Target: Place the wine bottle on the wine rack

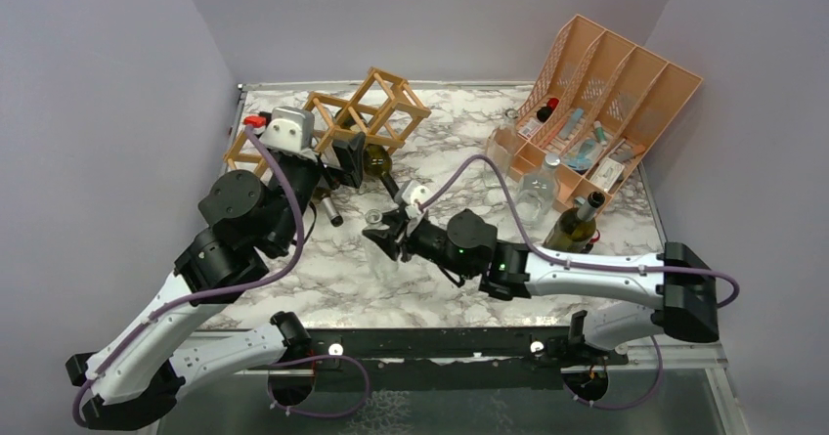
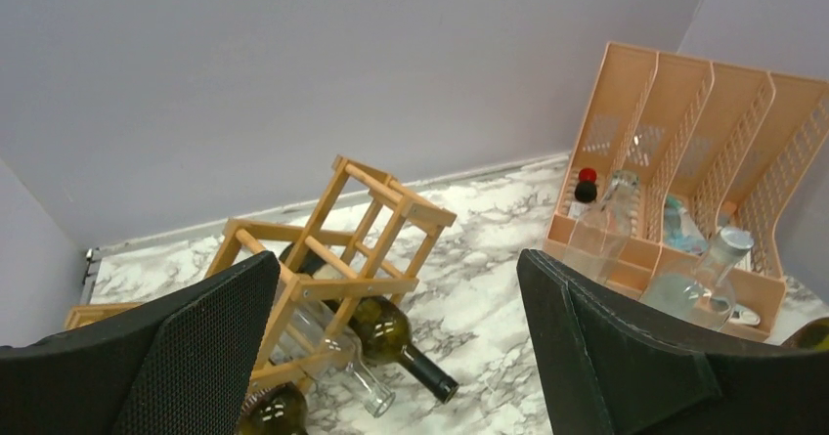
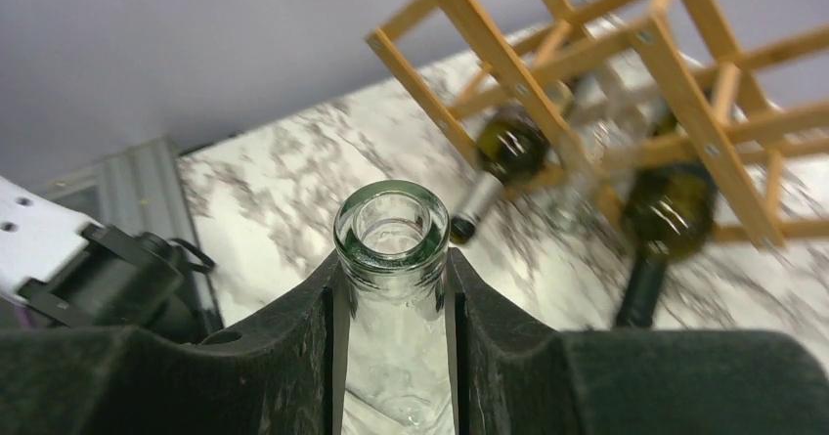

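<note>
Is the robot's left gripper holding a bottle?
No, the left gripper is open, and its fingers stand wide apart with nothing held between them.

- The light tan wooden lattice wine rack has free upper cells. Its lower cells hold dark green glass bottles and a clear glass bottle, with necks jutting out in front.
- The left hand, jaws wide apart, hangs just before the rack's near face.
- Right of the rack, bare white-grey marbled worktop runs to the peach plastic slotted organizer.

The wine rack stands back left on the table, the file organizer back right.
</note>
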`<state>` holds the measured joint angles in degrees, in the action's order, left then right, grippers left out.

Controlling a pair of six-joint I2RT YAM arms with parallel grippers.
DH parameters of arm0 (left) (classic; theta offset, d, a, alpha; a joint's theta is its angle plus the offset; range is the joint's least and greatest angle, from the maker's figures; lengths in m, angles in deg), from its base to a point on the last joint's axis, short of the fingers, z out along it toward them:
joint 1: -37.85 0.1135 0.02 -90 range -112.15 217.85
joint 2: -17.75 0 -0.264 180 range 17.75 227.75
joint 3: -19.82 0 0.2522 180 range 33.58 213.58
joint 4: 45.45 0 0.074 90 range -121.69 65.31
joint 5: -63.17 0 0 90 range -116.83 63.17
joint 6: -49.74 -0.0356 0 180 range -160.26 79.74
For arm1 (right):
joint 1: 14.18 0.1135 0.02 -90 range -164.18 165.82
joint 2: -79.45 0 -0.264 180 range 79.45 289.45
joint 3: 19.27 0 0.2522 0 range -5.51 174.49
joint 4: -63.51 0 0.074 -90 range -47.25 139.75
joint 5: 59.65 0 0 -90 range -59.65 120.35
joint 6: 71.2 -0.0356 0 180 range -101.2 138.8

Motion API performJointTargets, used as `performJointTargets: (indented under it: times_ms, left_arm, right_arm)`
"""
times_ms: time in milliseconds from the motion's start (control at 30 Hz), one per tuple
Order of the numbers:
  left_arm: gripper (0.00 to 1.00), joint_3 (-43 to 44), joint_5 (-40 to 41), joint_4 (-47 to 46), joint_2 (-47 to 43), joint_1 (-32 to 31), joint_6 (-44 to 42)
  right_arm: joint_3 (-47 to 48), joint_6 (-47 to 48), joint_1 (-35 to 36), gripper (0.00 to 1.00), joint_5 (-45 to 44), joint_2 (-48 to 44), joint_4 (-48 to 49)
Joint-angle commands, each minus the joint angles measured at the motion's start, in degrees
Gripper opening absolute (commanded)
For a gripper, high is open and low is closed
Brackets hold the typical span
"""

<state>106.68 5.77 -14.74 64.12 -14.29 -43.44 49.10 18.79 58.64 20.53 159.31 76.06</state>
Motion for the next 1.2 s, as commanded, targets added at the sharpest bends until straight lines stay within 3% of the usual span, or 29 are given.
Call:
performJointTargets:
  times_ms: [0,200,367,600,733,1033,1167]
  left_arm:
    - [0.99,-3.48,1.72,-1.23,-1.18,0.11,2.22]
    - [0.99,-10.87,-1.08,-2.61,-0.61,0.11,5.81]
    - [0.99,-23.35,-10.48,-13.26,-1.46,0.08,4.75]
    - [0.99,-36.99,-27.21,-28.85,-1.97,0.11,2.69]
    - [0.99,-42.46,-36.28,-38.33,-0.70,0.06,2.74]
    - [0.99,-42.89,-54.93,-46.93,11.04,0.11,2.30]
    - [0.99,-41.77,-54.01,-49.29,14.63,0.11,3.10]
  right_arm:
    - [-4.76,-1.04,0.51,0.01,-14.65,-7.92,-2.27]
    - [-6.97,-2.98,0.55,0.01,-31.35,-15.24,-7.59]
    - [-7.06,-3.39,0.53,0.01,-39.64,-18.89,-9.82]
    - [-5.55,-2.68,0.50,0.01,-39.99,-23.37,-12.80]
    - [-2.42,-4.78,0.53,0.01,-41.35,-25.13,-19.45]
    - [0.03,-5.27,0.52,0.01,-38.48,-28.89,-24.17]
    - [-0.65,-4.77,0.50,0.01,-33.70,-30.56,-23.58]
